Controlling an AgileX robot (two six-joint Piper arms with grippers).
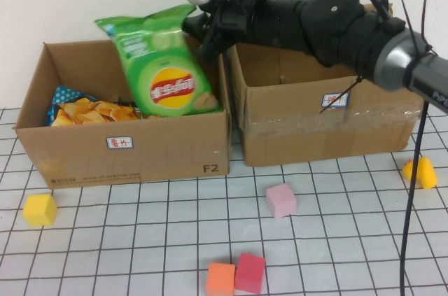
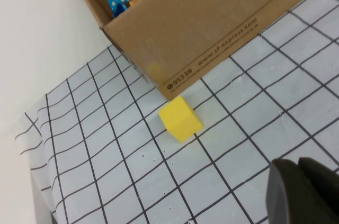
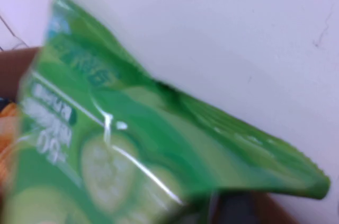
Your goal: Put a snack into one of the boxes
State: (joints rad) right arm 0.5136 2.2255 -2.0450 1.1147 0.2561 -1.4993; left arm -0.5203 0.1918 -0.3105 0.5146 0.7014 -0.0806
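A green chip bag (image 1: 164, 72) stands tilted in the left cardboard box (image 1: 126, 149), its lower end inside and its top above the rim. My right gripper (image 1: 204, 30) reaches across from the right and is opening at the bag's upper right corner. The bag fills the right wrist view (image 3: 122, 139). The right cardboard box (image 1: 315, 128) stands beside the left one. My left gripper (image 2: 296, 163) is shut and empty, well above the table near the left box's front corner (image 2: 175, 38); it does not show in the high view.
An orange snack bag (image 1: 87, 110) and a blue packet (image 1: 63, 93) lie in the left box. On the table are a yellow cube (image 1: 40, 210), also in the left wrist view (image 2: 180, 119), a pink cube (image 1: 281, 200), an orange cube (image 1: 220, 278), a red cube (image 1: 250, 273) and a yellow piece (image 1: 420, 171).
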